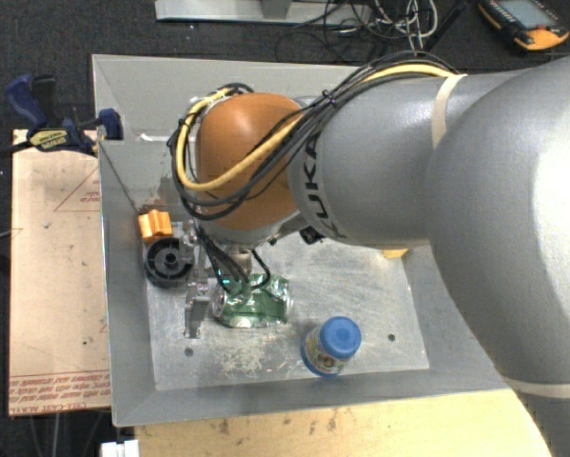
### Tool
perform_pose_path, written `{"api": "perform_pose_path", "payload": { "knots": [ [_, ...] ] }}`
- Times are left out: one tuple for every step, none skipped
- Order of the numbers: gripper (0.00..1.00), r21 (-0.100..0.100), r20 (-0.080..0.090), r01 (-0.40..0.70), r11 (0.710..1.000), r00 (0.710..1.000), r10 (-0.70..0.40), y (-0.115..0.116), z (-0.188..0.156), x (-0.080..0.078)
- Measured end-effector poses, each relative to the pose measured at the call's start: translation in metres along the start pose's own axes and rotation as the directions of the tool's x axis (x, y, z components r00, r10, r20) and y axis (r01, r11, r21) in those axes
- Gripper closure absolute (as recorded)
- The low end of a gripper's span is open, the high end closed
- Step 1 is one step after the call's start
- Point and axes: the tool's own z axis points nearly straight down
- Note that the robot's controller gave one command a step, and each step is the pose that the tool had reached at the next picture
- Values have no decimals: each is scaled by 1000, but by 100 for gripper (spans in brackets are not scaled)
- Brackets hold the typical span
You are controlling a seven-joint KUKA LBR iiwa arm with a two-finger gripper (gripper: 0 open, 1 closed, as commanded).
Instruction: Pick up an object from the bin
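Centrally, end effector (215, 293), grip unreadable, over 1 green clear wrapper (258, 306); 1 blue-capped jar (333, 344) nearby.

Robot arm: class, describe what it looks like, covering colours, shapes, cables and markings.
The arm is a thick, rounded silver-grey tube bearing black KUKA lettering. Its wrist wears a smooth orange dome, with black and yellow cables looped across it. Beneath the dome sits a small grey metal hand.

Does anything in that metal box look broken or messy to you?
The clear green plastic piece beneath the claw looks crumpled, and the bin's floor beside it is scuffed whitish. Nothing else stands out.
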Motion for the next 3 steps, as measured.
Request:
{"api": "perform_pose_path", "payload": {
  "knots": [
    [0,-1,7,-3,1000,1000,3,-1,-4,-2],
    [100,-6,11,-205,979,979,205,-37,84,-60],
    [100,-6,11,-205,979,979,205,-37,84,-60]
  ]
}}
